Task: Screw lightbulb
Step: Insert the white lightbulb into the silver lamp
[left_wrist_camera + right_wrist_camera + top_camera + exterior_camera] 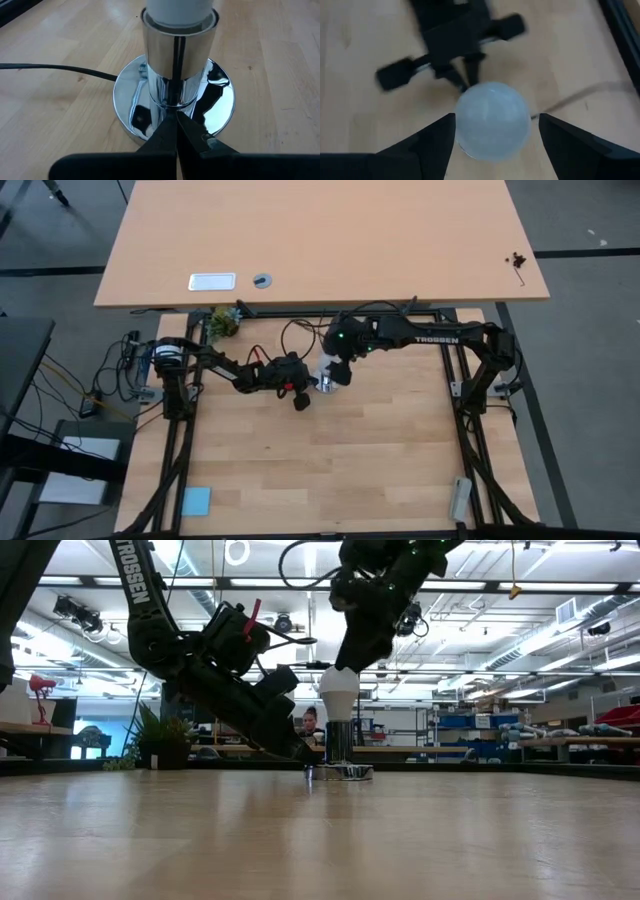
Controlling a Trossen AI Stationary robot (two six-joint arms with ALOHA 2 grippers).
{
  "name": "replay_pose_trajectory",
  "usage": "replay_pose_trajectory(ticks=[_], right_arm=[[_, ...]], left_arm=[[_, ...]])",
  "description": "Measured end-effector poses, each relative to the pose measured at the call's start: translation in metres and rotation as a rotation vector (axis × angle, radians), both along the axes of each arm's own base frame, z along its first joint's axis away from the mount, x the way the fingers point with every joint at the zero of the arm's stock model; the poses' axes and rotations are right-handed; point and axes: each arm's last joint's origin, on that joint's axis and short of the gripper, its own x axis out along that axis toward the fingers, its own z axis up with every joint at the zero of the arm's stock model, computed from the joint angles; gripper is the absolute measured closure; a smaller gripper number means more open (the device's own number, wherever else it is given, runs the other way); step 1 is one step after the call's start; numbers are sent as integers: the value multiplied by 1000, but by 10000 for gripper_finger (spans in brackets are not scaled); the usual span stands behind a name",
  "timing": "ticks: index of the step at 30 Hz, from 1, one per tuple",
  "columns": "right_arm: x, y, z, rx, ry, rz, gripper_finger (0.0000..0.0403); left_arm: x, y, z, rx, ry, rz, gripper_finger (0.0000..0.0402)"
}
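The white frosted lightbulb (338, 690) stands upright with its narrow end in the chrome socket tube (179, 55). The tube rises from a round silver base disc (130, 95) lying on the wooden table. My right gripper (496, 117) is open right above the bulb (492, 122), one finger on either side of its round top, with a small gap showing at each side. My left gripper (176, 116) is shut, slants down from the table's left (305, 755), and has its tips at the foot of the socket tube. My left gripper's shut fingertips (192, 131) rest on the top face of the base disc (150, 122), right at the foot of the socket tube. They come slanting down from the table's left. The disc lies flat on the table.
The socket's black cord (60, 69) runs off over the table toward its far side. A small green plant (222, 321) stands at the far left corner and a blue pad (196, 500) lies at the near left. A second tabletop (320, 240) lies beyond the far edge.
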Motion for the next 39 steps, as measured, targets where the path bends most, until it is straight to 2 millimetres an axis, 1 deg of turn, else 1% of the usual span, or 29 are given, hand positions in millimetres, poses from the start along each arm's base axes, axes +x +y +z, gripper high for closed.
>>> replay_pose_trajectory(ticks=[4, 6, 8, 11, 15, 19, 21, 23, 28, 33, 36, 39], right_arm=[[0, 6, -1, 120, -10, -258, 111], [1, 8, -1, 146, -14, -292, 111], [2, 11, -1, 127, -13, -264, 111], [2, 13, 2, 67, -13, -176, 107], [5, 13, 13, -94, -16, 41, 99], [5, 10, 17, -210, -4, 213, 96], [3, 7, 16, -199, -2, 284, 98], [3, 3, 14, -164, -6, 317, 101], [6, -2, 1, -135, 32, 330, 110], [11, -1, -5, -131, 32, 331, 120], [11, 1, -5, -121, 40, 270, 132], [12, 4, -4, -86, 49, 126, 146]], left_arm=[[0, 0, 0, 0, -2, 0, 399], [0, 0, 0, 0, -2, 0, 399], [0, 0, 0, 0, -2, 0, 399], [0, 0, 0, -4, -3, 2, 399], [0, 0, 0, -4, -2, 2, 399], [0, 0, 0, -4, -2, 2, 399], [0, 0, 0, -4, -3, 3, 399], [0, 0, 0, -4, -2, 2, 399], [0, 0, 0, -4, -2, 2, 399], [0, 0, 0, -4, 0, 2, 399], [0, 0, 0, -4, 0, 2, 399], [0, 0, 0, -4, 0, 3, 399]])
